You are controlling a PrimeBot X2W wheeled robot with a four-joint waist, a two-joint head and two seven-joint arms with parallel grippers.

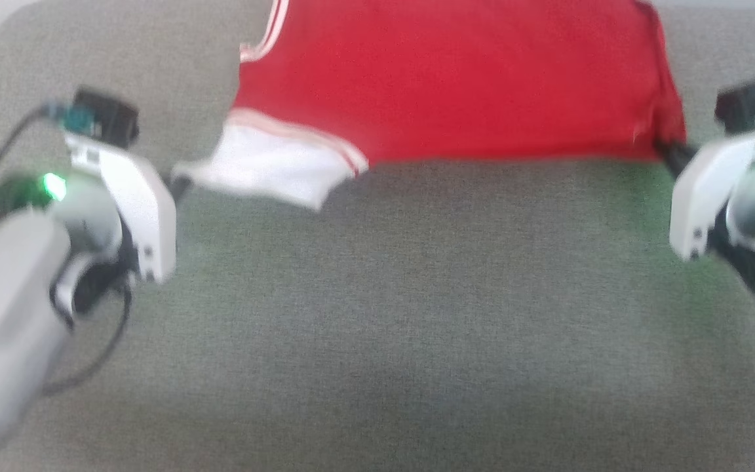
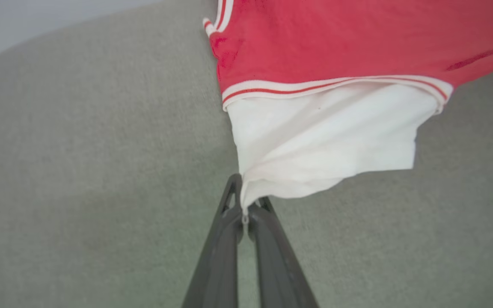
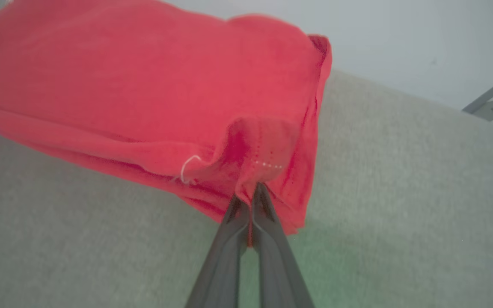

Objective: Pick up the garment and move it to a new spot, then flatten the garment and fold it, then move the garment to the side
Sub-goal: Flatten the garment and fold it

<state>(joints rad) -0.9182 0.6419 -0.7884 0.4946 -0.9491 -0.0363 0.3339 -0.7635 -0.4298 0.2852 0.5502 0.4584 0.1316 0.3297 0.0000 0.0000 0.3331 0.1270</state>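
As I look down from the head camera, the grey cloth-covered desk lies nearest me at six o'clock. At nine o'clock sits the left pincer, with a green lamp glowing on its wrist. At three o'clock sits the right pincer. Between them, toward twelve o'clock, the garment is stretched across the far part of the desk. Its red body is spread wide and its white sleeve trails toward the left pincer. This view is blurred, so I cannot read either grip from it.

The wrist cameras give me the grips. From the left wrist, the left pincer is closed tight, jaws pressed together on a corner of the white sleeve. Beyond it, at twelve o'clock, striped trim joins the sleeve to the red of the garment.

From the right wrist, the right pincer is clamped on a bunched red corner of the garment. A loose white thread curls at ten o'clock from its tips. Farther off, at one o'clock, this camera adds a pale wall and a metal bracket past the desk.
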